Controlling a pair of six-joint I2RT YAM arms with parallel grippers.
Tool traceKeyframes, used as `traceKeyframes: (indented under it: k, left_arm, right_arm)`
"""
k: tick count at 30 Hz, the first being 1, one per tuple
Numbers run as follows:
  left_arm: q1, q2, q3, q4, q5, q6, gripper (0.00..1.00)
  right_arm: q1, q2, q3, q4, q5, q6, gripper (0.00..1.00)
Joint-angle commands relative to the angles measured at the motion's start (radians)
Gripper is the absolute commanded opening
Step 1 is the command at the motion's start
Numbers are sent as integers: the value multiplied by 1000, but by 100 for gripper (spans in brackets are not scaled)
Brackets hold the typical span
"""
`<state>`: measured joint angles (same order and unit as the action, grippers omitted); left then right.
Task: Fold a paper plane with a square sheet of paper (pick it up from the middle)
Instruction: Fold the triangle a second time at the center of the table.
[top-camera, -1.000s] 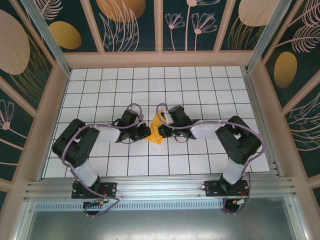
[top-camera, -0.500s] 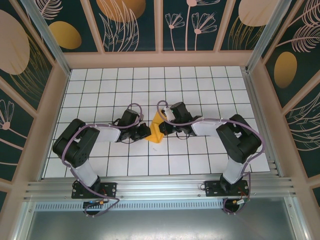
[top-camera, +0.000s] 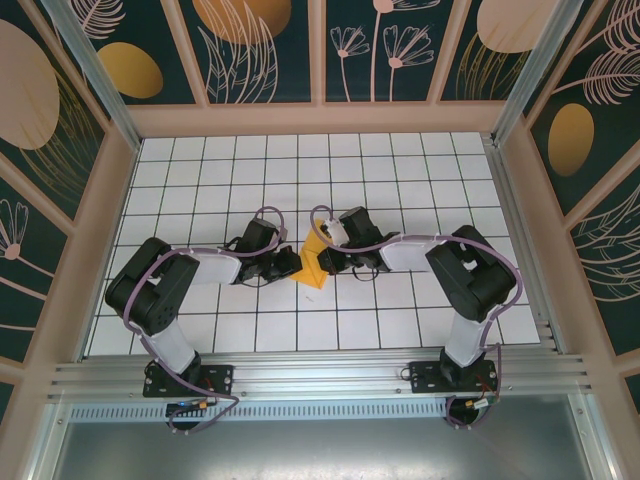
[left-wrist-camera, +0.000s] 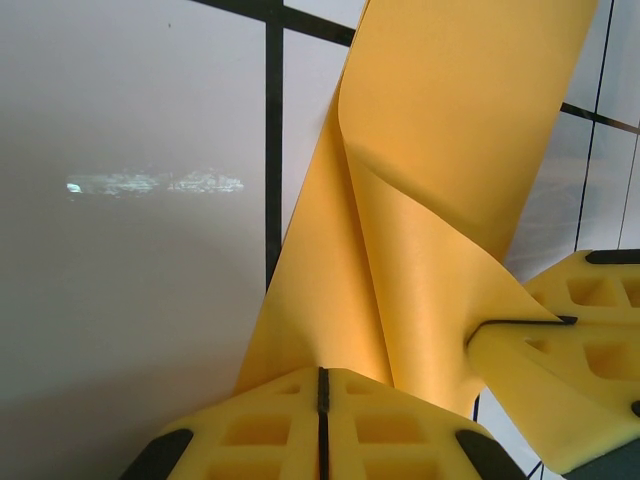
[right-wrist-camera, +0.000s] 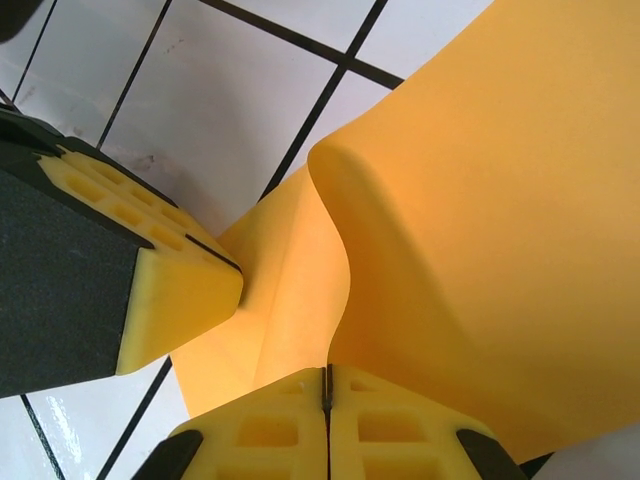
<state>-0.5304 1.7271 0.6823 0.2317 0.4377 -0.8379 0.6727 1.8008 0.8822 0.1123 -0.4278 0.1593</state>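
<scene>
Orange-yellow sheet of paper (top-camera: 313, 262), part folded and buckled, sits near the middle of the white tiled table (top-camera: 400, 180), caught between the two arms. Left claw (top-camera: 297, 264) closed tight, its yellow pads pinching the sheet's left side; right claw (top-camera: 322, 262) likewise closed, nipping a fold on the opposite side. In the wrist views the two claws are just beside each other, the paper curving away from both grips.

Orange-yellow sheet of paper (left-wrist-camera: 420, 200); white table (top-camera: 400, 170) gridded black.
</scene>
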Motion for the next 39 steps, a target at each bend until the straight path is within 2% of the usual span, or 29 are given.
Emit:
traceKeyframes:
  k: [1, 16, 39]
  left_arm:
    - [-5, 39, -3, -81, -57, 31, 9]
    - [-4, 39, -4, -82, -57, 31, 9]
    - [-4, 38, -6, -83, -60, 31, 10]
  right_arm:
    - [-9, 16, 32, -29, 5, -49, 8]
    - [-14, 39, 66, -70, 12, -110, 9]
    - [-16, 23, 53, -73, 47, -109, 9]
